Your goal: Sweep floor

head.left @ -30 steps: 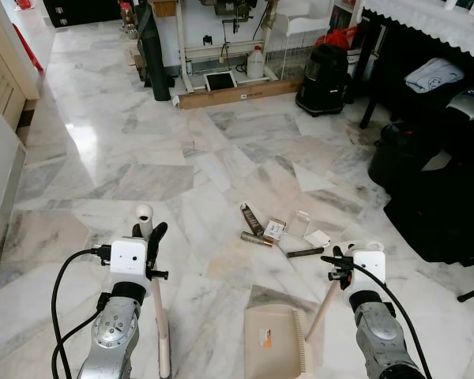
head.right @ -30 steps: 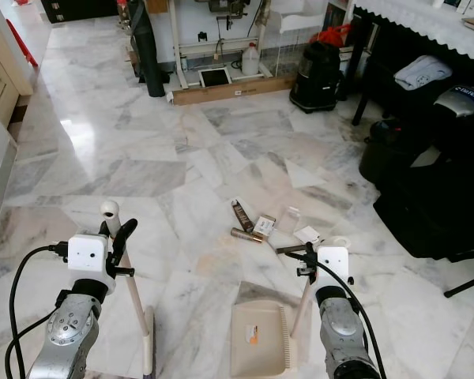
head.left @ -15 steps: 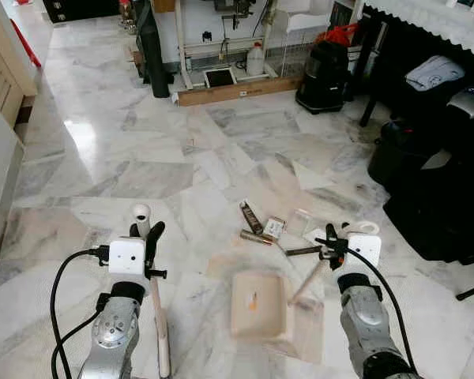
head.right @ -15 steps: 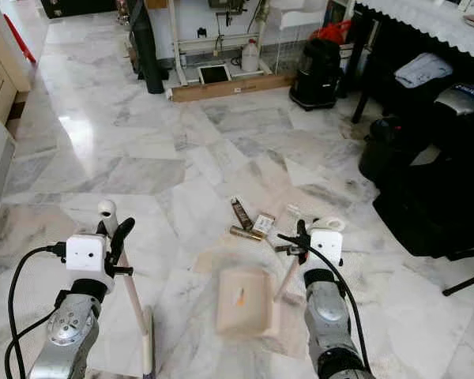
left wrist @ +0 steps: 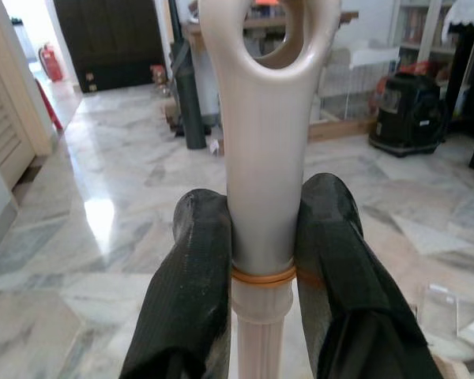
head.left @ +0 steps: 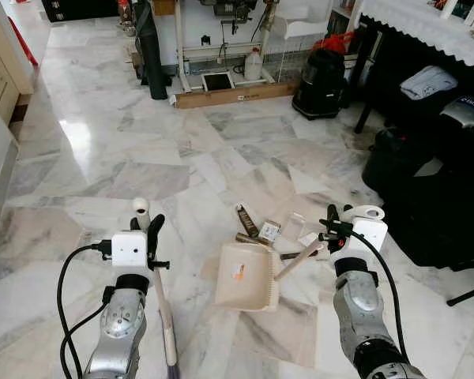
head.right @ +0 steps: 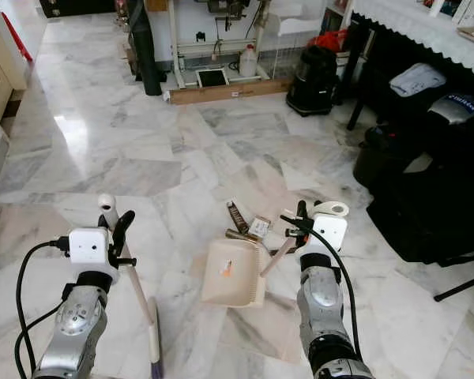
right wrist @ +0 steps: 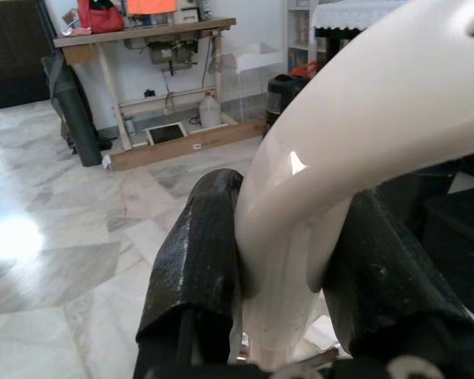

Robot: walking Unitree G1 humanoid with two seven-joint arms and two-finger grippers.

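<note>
Cream dustpan at frame centre, handle clamped in right gripper, litter just above its far edge; broom handle pinched tight in left gripper; risk: pan advance scatters wrappers.

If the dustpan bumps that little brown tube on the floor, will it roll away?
Probably a bit. The brown tube looks round and lies loose on smooth, shiny marble, so it may slide or roll. It seems small and light, so the dustpan, held by the right claw, should push it easily.
</note>
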